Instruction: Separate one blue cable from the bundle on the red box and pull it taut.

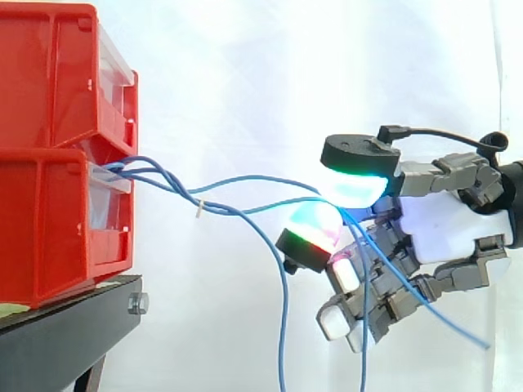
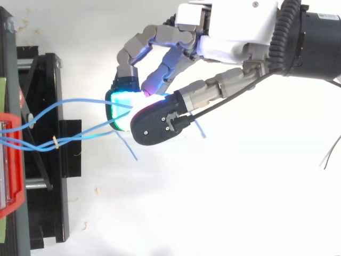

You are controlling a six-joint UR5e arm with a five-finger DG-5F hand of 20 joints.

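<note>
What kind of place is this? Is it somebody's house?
Probably not a house; it looks like a robot test lab. A white curtain hangs behind, red bins are stacked on a black stand, and a robot hand pinches a blue cable coming from them.

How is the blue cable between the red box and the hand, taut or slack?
Slack: the blue cable bows in a curve from the red box to the hand pinching it, not a straight line.
</note>
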